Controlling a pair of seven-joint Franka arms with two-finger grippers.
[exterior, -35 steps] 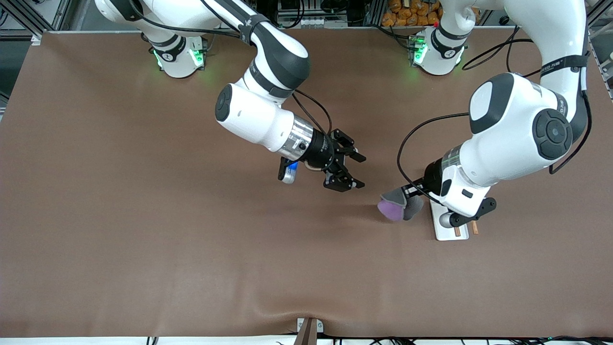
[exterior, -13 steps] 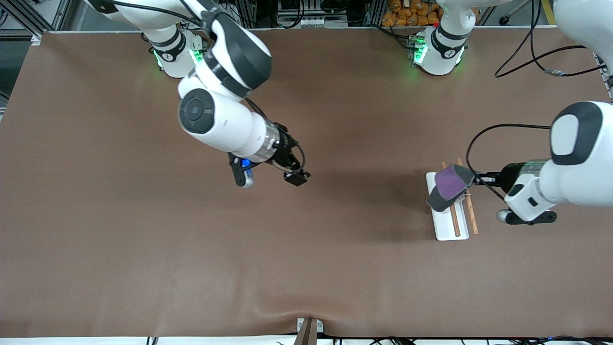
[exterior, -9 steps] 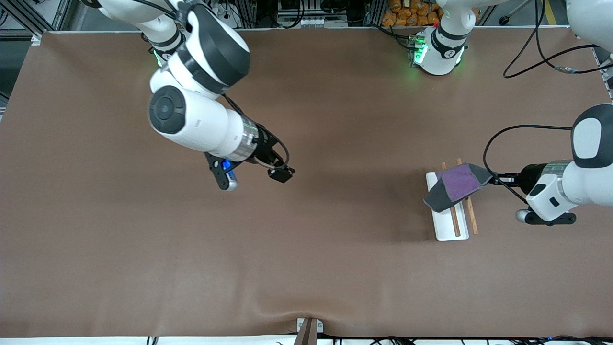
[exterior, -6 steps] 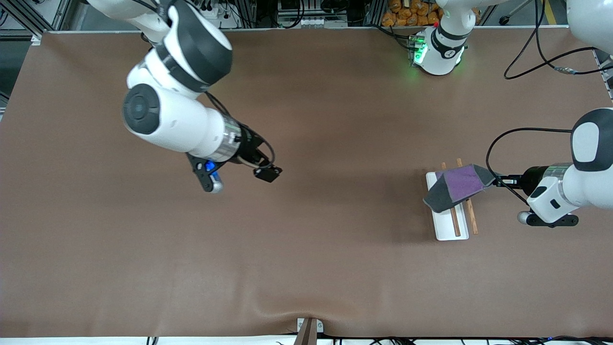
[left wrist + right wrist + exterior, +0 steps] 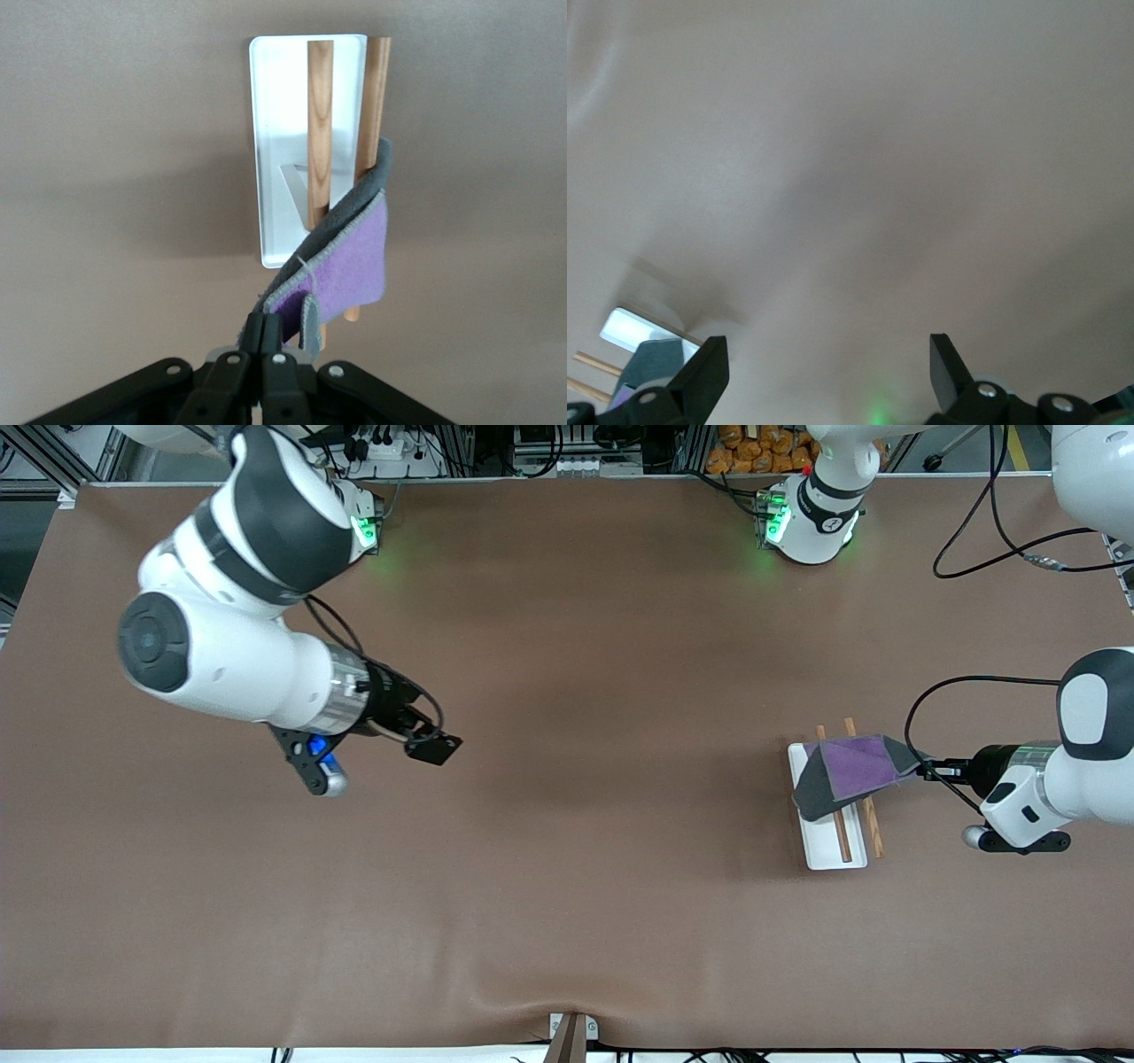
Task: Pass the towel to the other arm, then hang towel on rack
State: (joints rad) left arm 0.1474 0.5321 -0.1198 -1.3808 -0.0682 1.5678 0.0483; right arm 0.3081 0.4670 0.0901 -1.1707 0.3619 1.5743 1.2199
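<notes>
While the left gripper point(image 5: 921, 767) clamps one corner of the towel point(image 5: 846, 772) between tightly closed jaws, the cloth stretches out over the rack point(image 5: 828, 841) at the left arm's end of the table point(image 5: 567, 886). Its purple face is turned up toward the front camera and a grey flap folds down along the edge that faces the right arm's end. From the left wrist view, the towel point(image 5: 341, 257) rises from the left gripper point(image 5: 271, 341) with its purple side uppermost and grey showing along its edge, and it crosses the two brown wooden rods point(image 5: 321, 133) at the end of the rack point(image 5: 275, 133) nearer to that gripper. Whether the cloth rests its weight on the rods or only brushes them cannot be told. The rods point(image 5: 858, 828) run side by side above the white base, and the stretch of them nearer to the front camera lies bare.

Well apart from all this, the right gripper point(image 5: 432, 747) hangs in the air over bare brown table surface toward the right arm's end, its jaws spread wide and holding nothing. In the right wrist view, the right gripper point(image 5: 828, 372) shows its two black fingers point(image 5: 702, 370) standing far apart, with the rack point(image 5: 629, 329) and a corner of the towel point(image 5: 651, 361) small in the distance
</notes>
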